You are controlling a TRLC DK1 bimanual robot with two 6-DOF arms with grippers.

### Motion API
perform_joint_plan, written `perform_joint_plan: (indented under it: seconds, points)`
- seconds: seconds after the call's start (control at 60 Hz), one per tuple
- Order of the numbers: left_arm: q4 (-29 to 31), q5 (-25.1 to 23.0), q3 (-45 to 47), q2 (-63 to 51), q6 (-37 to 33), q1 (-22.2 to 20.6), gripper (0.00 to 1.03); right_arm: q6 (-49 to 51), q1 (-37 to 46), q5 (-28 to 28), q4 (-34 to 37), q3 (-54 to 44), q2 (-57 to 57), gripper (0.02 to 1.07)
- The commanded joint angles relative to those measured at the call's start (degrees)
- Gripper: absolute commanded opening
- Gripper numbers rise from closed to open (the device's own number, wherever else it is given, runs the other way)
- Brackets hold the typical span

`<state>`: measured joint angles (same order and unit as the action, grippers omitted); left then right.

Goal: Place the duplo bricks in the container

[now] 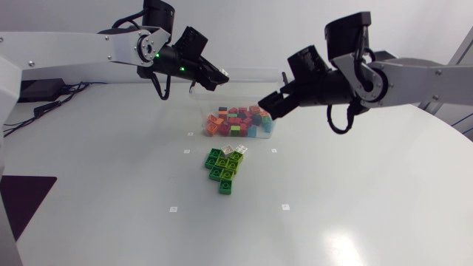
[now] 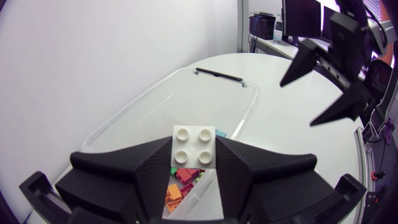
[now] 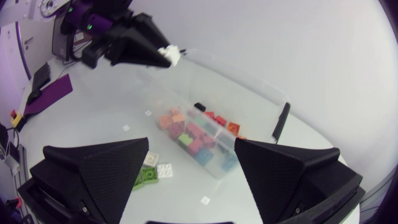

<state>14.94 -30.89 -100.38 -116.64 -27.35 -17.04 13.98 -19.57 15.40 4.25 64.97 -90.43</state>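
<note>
A clear plastic container (image 1: 222, 96) stands at the table's back middle, and several red, orange, green and blue duplo bricks (image 1: 240, 122) lie in its near end. My left gripper (image 1: 220, 77) hovers over the container's far end, shut on a white four-stud brick (image 2: 194, 147). My right gripper (image 1: 270, 103) hangs above the container's right side, open and holding nothing. In the right wrist view my right gripper (image 3: 191, 149) stands wide over the bricks (image 3: 199, 134), and my left gripper (image 3: 168, 56) shows ahead of it. A cluster of green bricks (image 1: 224, 168) with white bricks (image 1: 235, 151) lies in front of the container.
The container's black latch (image 2: 219, 75) sits on its right rim. Small white markers (image 1: 174, 210) dot the table around the green cluster. Bare white table stretches in front and to both sides.
</note>
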Motion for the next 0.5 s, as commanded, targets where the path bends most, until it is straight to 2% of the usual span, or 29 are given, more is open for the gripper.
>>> perform_joint_plan:
  seconds: [0.0, 0.483]
  points:
    - [-1.1, 0.7, -3.2, -3.0, 2.0, 0.4, 0.33, 1.9, -1.1, 1.0, -0.6, -4.8, 1.8, 1.02]
    - [-2.9, 3.3, -12.3, -10.5, 5.4, 1.2, 0.33, 6.9, -8.5, 1.4, 0.2, -14.3, -0.1, 1.02]
